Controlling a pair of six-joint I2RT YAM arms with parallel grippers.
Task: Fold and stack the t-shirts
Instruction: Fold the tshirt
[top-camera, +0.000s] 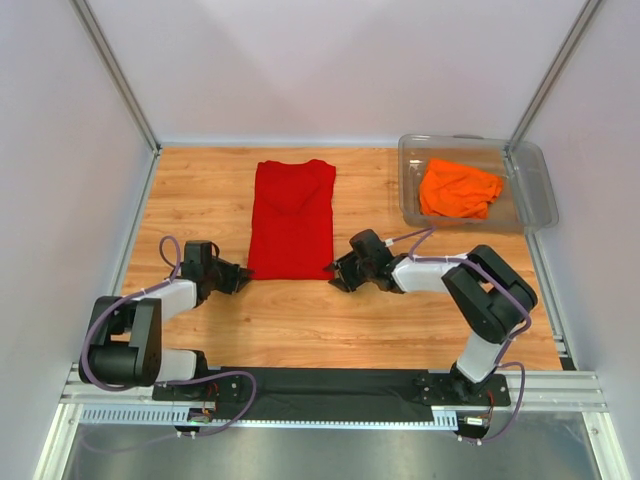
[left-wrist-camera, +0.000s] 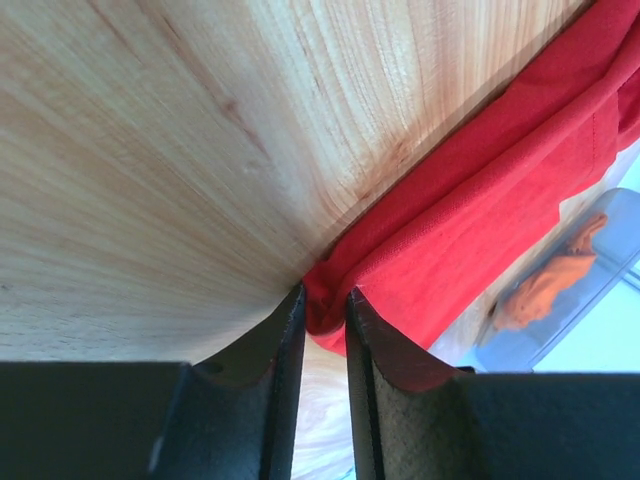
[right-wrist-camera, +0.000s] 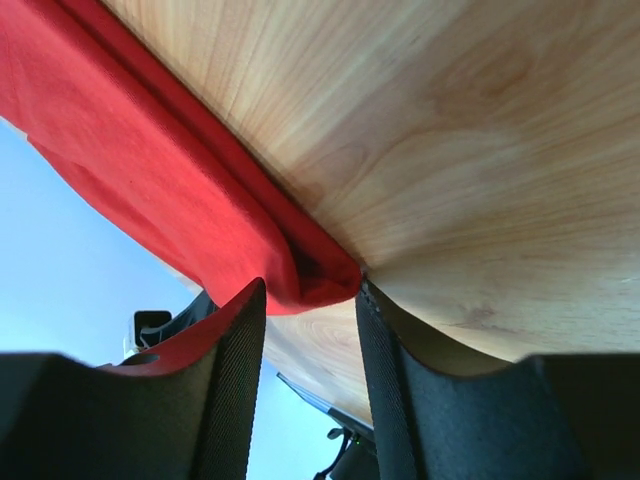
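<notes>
The red t-shirt (top-camera: 291, 220) lies flat mid-table, folded into a long strip. My left gripper (top-camera: 240, 277) is at its near left corner. In the left wrist view the left gripper (left-wrist-camera: 325, 295) has narrow jaws pinching a bunched bit of the red t-shirt (left-wrist-camera: 480, 190) at their tips. My right gripper (top-camera: 337, 272) is at the near right corner. In the right wrist view the right gripper (right-wrist-camera: 311, 290) stands wider, with the rounded corner of the red t-shirt (right-wrist-camera: 150, 160) lying unsqueezed between its fingers. The orange t-shirt (top-camera: 458, 188) sits crumpled in the bin.
A clear plastic bin (top-camera: 535, 190) stands at the back right of the wooden table (top-camera: 200, 190). White enclosure walls (top-camera: 60, 150) close the left, back and right sides. Both arm bases sit on the black rail (top-camera: 330, 385) at the near edge.
</notes>
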